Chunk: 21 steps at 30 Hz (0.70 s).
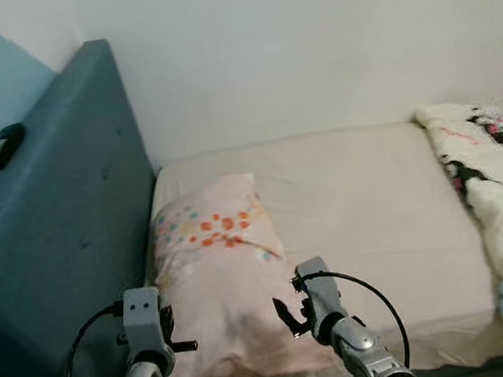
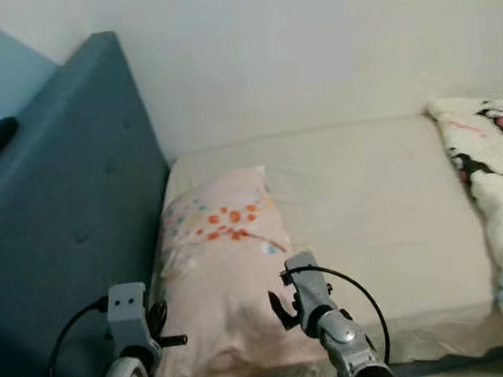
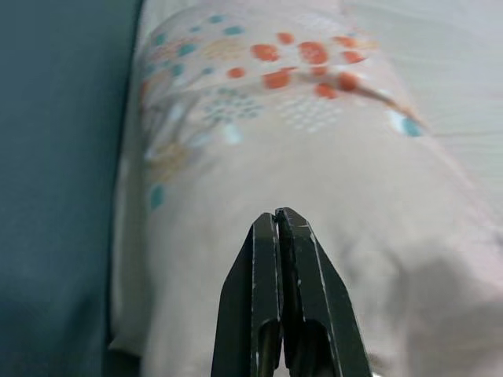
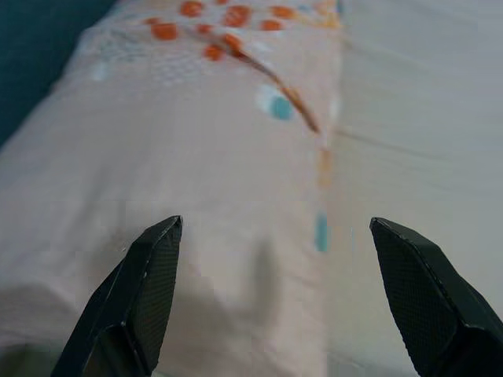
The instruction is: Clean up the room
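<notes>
Both tools hover over a pink pillow at the head of the bed.

The pillow (image 1: 214, 263), pale pink with orange and teal dots, lies on the beige bed (image 1: 369, 204) against the blue headboard (image 1: 67, 215). The left tool (image 3: 279, 236) has its fingers pressed together above the pillow; the right tool (image 4: 275, 236) is spread wide over its edge. A printed blanket (image 1: 501, 191) lies well apart. No writing is legible anywhere.

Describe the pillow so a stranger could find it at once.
Start at the bed with the blue-grey padded headboard. The pillow lies on the sheet right against it, nearest both grippers. It is pale pink with orange and teal dots, unlike the white cartoon-print blanket at the far side.
</notes>
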Tool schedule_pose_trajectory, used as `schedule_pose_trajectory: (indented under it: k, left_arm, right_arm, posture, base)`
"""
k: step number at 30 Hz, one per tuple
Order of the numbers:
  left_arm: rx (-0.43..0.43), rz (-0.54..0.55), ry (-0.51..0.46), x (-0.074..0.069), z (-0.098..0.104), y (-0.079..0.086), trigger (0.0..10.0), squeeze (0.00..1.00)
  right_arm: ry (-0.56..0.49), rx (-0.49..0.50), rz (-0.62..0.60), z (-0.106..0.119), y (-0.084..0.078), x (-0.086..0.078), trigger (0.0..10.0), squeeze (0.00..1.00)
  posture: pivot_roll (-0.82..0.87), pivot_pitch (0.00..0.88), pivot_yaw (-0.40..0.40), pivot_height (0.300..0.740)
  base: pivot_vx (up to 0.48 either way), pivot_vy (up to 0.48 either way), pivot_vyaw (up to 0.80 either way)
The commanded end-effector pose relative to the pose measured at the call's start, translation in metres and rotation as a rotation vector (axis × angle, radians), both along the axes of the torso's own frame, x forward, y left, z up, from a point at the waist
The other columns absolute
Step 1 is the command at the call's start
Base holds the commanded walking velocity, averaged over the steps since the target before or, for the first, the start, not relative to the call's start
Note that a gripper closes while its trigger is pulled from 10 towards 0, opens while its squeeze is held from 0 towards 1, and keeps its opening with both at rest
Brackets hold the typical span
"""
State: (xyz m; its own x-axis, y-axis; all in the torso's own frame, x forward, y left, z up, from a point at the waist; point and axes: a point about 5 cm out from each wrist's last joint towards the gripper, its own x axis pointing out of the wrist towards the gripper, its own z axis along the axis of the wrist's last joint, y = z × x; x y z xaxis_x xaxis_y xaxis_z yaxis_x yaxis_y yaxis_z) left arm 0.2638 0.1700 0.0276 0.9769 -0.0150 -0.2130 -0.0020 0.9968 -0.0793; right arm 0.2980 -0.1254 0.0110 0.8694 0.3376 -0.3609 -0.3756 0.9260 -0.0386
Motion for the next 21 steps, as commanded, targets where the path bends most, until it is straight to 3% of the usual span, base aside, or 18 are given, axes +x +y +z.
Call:
schedule_pose_trajectory:
  k: [1,21]
  left_arm:
    - [0.021,0.0,0.028,-0.0022,-0.0043,0.0009,10.0,0.0]
    - [0.031,-0.028,0.023,-0.0007,-0.0051,-0.0027,10.0,0.0]
  right_arm:
    - [0.011,0.015,0.0,-0.002,0.0043,-0.0019,10.0,0.0]
    - [-0.004,0.018,-0.011,0.0009,0.0004,0.0004,10.0,0.0]
  posture:
    - [0.02,0.073,-0.005,0.74]
    - [0.01,0.062,-0.006,0.74]
  base:
    - [0.0,0.0,0.0]
    - [0.0,0.0,0.0]
